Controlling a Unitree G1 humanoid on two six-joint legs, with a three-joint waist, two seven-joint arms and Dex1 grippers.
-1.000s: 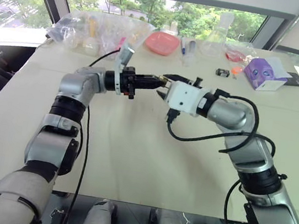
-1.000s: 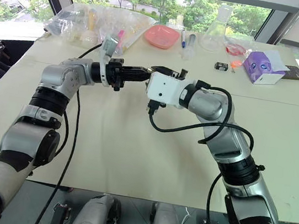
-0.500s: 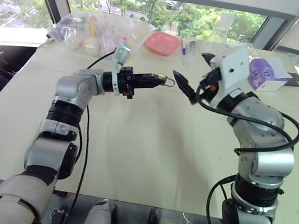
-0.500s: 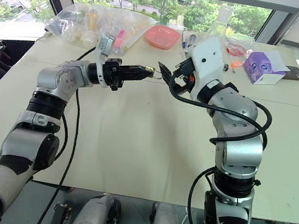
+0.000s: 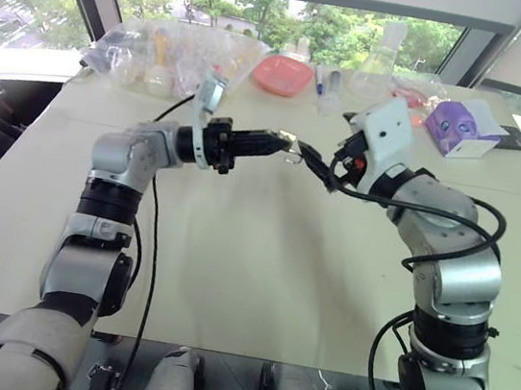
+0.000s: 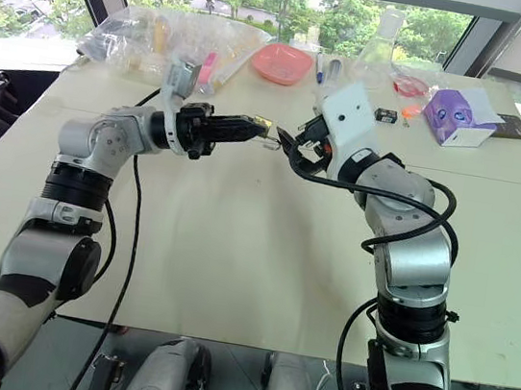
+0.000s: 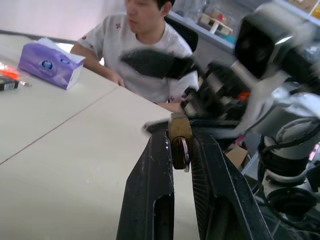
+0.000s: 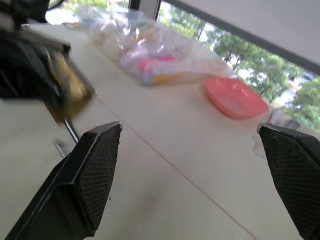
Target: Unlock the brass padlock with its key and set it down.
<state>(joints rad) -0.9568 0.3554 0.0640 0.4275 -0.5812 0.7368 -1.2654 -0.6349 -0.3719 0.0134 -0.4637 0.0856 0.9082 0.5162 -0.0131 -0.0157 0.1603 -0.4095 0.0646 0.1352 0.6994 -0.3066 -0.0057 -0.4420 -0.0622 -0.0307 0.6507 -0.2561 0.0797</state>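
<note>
The brass padlock [image 7: 179, 134] is pinched between the fingertips of my left gripper [image 5: 280, 143], which is shut on it and held level above the table [image 5: 231, 268], pointing right. Its thin shackle [image 5: 294, 152] sticks out toward the right gripper. A small rounded metal piece [image 7: 184, 153] lies against the padlock's body; I cannot tell if it is the key. My right gripper [image 5: 325, 138] faces the padlock from the right, close to it and not touching, its fingers [image 8: 95, 165] spread wide open with nothing between them. The padlock [image 8: 70, 86] shows blurred in the right wrist view.
Along the far edge lie clear plastic bags of items [image 5: 165, 46], a pink dish [image 5: 282, 74], a glass flask [image 5: 378, 61], a small black object [image 6: 385, 116] and a purple tissue box [image 5: 459, 126]. A person [image 7: 145, 30] sits at the table's right side.
The right gripper, at the padlock a second ago, let go, opened wide, rolled over and is still close beside it. The left gripper kept hold of the padlock and barely moved.
</note>
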